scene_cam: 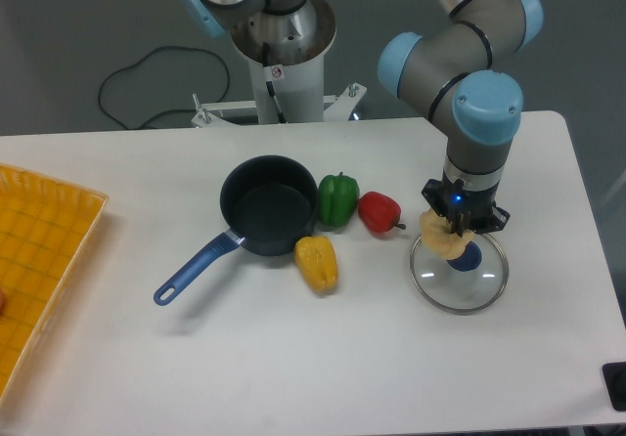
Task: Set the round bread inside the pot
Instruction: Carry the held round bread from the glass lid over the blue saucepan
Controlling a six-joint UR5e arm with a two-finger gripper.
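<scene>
The round bread is pale cream-yellow and sits between my fingers, just above the rim of a glass lid. My gripper points straight down at the right side of the table and is shut on the bread. The pot is a dark navy saucepan that stands empty at the table's middle, well to the left of the gripper. Its long blue handle points to the front left.
A round glass lid with a blue knob lies under the gripper. A green pepper and a red pepper lie between pot and gripper. A yellow pepper lies in front of the pot. A yellow tray lies at the left edge.
</scene>
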